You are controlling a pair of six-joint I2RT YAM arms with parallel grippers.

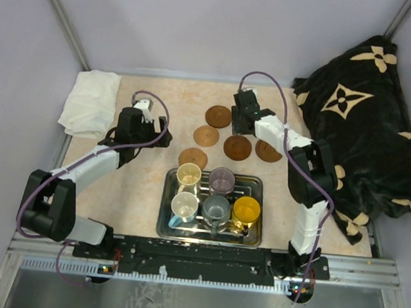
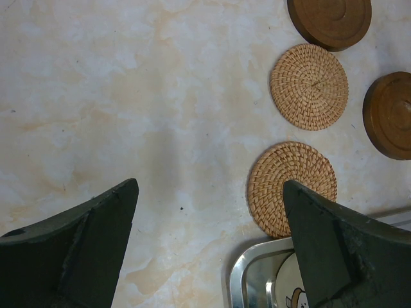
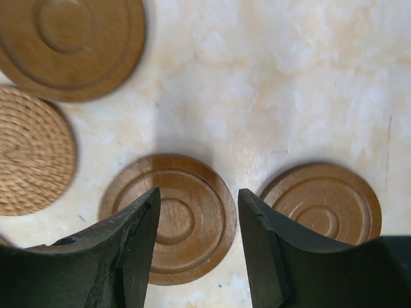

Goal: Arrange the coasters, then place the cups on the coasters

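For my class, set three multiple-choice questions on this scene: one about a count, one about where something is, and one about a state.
1. How many coasters lie on the table?
A. three
B. seven
C. five

2. Where do the cups stand?
A. on the coasters
B. in the metal tray
C. straight on the table

3. The jaws of the left arm are:
A. wide open, holding nothing
B. shut on a cup
C. shut on a coaster

Answers:
1 C: three wooden and two woven discs show on the table.
2 B: all five cups sit inside the tray's rim.
3 A: the left wrist view shows the jaws far apart with nothing gripped.
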